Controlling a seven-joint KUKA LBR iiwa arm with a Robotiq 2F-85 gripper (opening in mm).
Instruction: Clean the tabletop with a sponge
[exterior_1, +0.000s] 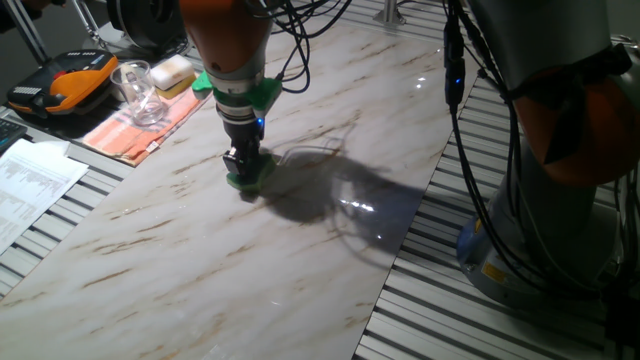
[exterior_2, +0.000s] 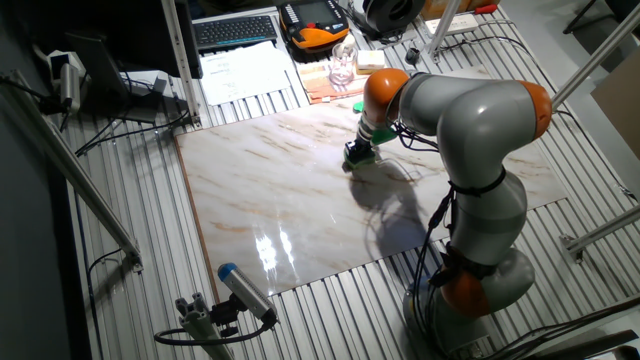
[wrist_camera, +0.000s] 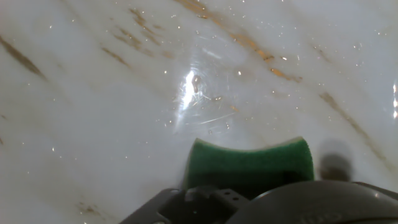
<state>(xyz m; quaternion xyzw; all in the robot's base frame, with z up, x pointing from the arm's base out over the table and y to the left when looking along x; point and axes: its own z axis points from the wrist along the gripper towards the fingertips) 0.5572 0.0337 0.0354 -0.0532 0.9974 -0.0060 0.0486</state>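
Green sponge (exterior_1: 248, 178) sits clamped between the 2 fingers of the gripper (exterior_1: 243, 164), just above the marble tabletop (exterior_1: 250, 270) near its middle. Beyond its edge lie an orange striped cloth (exterior_1: 135, 130) and a glass (exterior_1: 140, 92).

Tabletop (exterior_1: 250, 260) open all around; glass (exterior_1: 140, 92), cloth (exterior_1: 135, 130) beyond edge.

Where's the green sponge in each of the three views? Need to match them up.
One fixed view: sponge left of centre, under the gripper, just above the tabletop.
Other fixed view: sponge upper centre-right, at the arm's tip.
Hand view: sponge bottom centre.
Shared landmark: the brown-veined tabletop beneath it.
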